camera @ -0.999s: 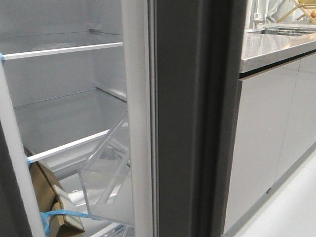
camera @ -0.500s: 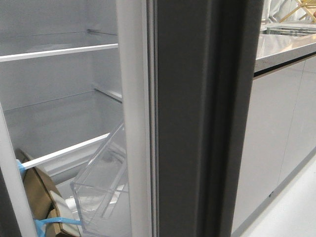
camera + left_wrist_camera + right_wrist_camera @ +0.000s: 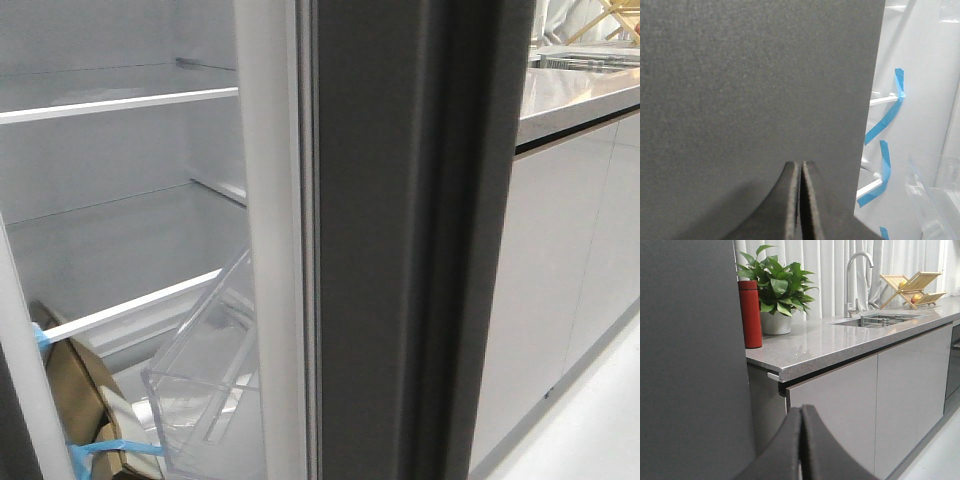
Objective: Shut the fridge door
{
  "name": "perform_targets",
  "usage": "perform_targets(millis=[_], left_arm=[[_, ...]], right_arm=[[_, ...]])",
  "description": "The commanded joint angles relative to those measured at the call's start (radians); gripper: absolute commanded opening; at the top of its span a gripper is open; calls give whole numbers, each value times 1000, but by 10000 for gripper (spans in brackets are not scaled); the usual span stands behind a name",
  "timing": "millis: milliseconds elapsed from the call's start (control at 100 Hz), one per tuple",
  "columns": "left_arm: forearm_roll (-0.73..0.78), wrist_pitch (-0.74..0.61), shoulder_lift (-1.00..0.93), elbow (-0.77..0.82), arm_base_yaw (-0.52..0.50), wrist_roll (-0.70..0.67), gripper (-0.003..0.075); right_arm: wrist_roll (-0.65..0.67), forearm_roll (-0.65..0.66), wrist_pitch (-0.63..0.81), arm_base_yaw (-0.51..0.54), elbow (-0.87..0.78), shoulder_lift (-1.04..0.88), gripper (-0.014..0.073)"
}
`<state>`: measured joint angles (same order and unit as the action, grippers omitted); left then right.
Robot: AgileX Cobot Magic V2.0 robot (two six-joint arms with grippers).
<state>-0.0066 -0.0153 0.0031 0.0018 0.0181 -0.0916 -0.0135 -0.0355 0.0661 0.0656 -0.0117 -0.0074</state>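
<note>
The fridge door stands edge-on in the middle of the front view, a thick dark grey slab with a white inner lining and a clear bin tilted off it. Neither gripper shows in that view. In the right wrist view my right gripper is shut and empty, just beside the door's flat grey face. In the left wrist view my left gripper is shut and empty, close against a matte dark grey panel. I cannot tell whether it touches the panel.
The open fridge's white shelves with blue tape lie left of the door, with a cardboard box low down. On the right a grey counter over pale glossy cabinet fronts carries a red bottle, plant, sink and rack.
From one second ago the door's dark edge has spread right over more of the counter and the bin has shifted left. Since half a second ago almost nothing has moved.
</note>
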Motion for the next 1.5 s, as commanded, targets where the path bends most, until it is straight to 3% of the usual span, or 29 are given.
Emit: perform_targets(millis=[0, 889, 1219, 1489], left_arm=[[-2, -77, 19, 28, 5, -4, -21], [-2, -77, 19, 28, 5, -4, -21], [-2, -77, 19, 28, 5, -4, -21], [-2, -77, 19, 28, 5, -4, -21]], right_arm=[[0, 12, 79, 8, -12, -13, -76], [0, 12, 76, 8, 12, 8, -76], [0, 12, 81, -39, 232, 230, -76], [0, 12, 65, -129, 569, 479, -76]])
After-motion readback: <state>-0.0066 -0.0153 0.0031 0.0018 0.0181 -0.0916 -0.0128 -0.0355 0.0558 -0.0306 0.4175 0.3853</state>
